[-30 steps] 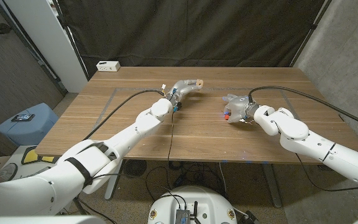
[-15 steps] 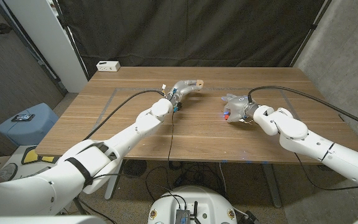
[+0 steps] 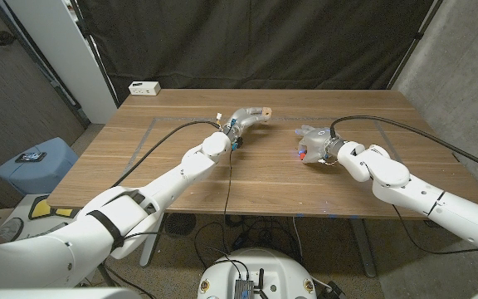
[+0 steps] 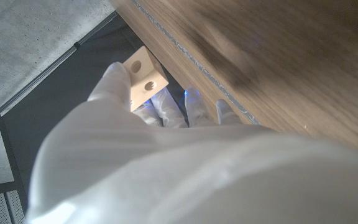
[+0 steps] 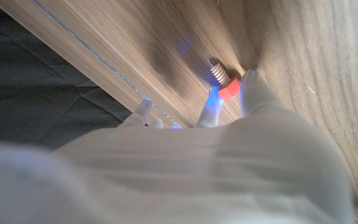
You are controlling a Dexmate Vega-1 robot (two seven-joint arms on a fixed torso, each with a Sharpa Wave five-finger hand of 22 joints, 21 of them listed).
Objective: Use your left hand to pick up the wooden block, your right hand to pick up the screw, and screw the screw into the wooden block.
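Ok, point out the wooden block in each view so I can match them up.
Head view: the wooden block sits at the fingertips of the left hand, left of the table's middle.
Left wrist view: the wooden block is held at the fingertips, two holes showing.
Right wrist view: I cannot find it there.
Shared landmark: the left hand gripping it.

The head view is evenly lit and sharp, with soft light on the surface (image 3: pixel 264 178) against a dark backdrop, and bends slightly at the edges. Both wrist views are dim and blurred: the near hands are out of focus, and soft shadows and blue glints lie on the wood.
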